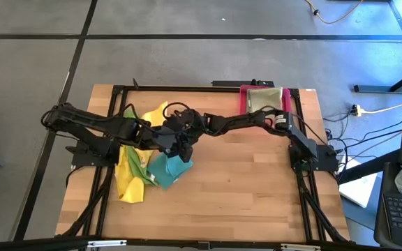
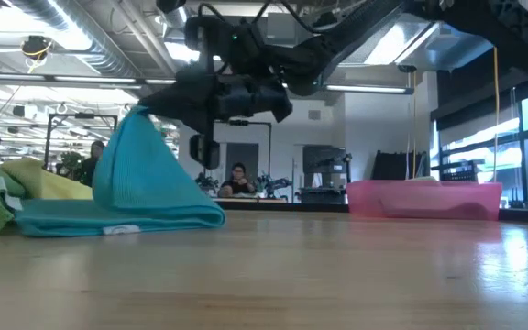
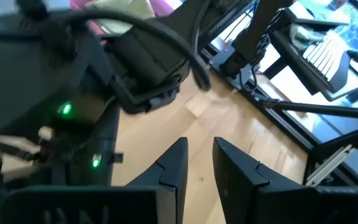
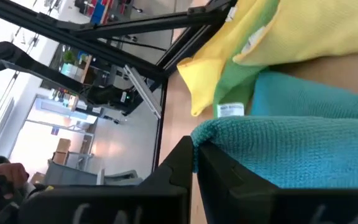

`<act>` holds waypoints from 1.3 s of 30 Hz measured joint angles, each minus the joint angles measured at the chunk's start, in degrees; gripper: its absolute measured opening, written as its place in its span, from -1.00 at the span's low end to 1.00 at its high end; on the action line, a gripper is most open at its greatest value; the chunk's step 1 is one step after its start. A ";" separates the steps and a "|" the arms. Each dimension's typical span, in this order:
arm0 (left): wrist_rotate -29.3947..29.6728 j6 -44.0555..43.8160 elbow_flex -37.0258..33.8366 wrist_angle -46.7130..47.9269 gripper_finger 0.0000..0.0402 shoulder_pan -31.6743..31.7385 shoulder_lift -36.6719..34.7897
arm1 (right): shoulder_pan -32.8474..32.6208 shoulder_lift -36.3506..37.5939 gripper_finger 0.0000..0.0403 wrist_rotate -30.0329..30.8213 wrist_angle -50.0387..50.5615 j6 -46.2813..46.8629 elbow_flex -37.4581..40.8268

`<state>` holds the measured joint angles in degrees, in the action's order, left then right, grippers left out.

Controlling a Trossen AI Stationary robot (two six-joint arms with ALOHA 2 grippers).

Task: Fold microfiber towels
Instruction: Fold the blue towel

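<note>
A teal towel (image 1: 166, 169) lies left of the table's middle, one part pulled up into a peak (image 2: 138, 115). My right gripper (image 4: 196, 155) is shut on it there. Beside it on the table's left sits a pile of a yellow towel (image 4: 328, 31), a bright green one (image 4: 253, 81) and another yellow one (image 1: 130, 180). My left gripper (image 3: 201, 168) hovers open above the wood, close to the right arm's wrist, with nothing between its fingers. My right gripper pinches an edge of the teal towel (image 4: 213, 127) between its two fingers; one layer or several, I cannot tell. The fingers come from the table's right, slanting a little downward. The cloth rises to the fingers as a tent, and its lower part (image 2: 117, 218) lies on the table.
A pink tray (image 1: 243, 97) stands at the far right of the table with a pale olive cloth (image 1: 262, 100) in it. A black frame (image 1: 187, 88) runs round the tabletop. Bare wood (image 1: 257, 188) fills the near right. People show in the room beyond.
</note>
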<state>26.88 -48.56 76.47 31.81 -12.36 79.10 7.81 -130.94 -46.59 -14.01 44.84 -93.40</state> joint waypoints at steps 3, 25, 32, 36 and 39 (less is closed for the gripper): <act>-0.14 0.79 0.00 0.46 -0.67 0.00 -0.29 | -0.72 -1.94 -0.85 -0.07 0.38 0.40 -1.75; -3.24 0.97 0.02 6.06 -0.67 -1.00 -0.21 | -4.18 -12.34 -0.82 -4.84 0.11 7.62 -17.47; -3.02 1.19 0.02 6.13 -0.67 -0.90 -0.21 | -3.61 -12.34 -0.82 -4.15 0.09 7.65 -17.54; -2.84 1.36 0.02 5.89 -0.67 -0.85 -0.21 | -2.60 -12.36 -0.82 -7.41 -1.43 7.96 -17.56; -2.63 1.33 0.02 5.89 -0.67 -0.85 -0.19 | -1.63 -12.36 -0.82 -13.11 -3.14 7.89 -17.56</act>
<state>24.25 -47.23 76.49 37.70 -13.21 78.91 6.18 -143.31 -59.70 -17.15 52.73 -110.96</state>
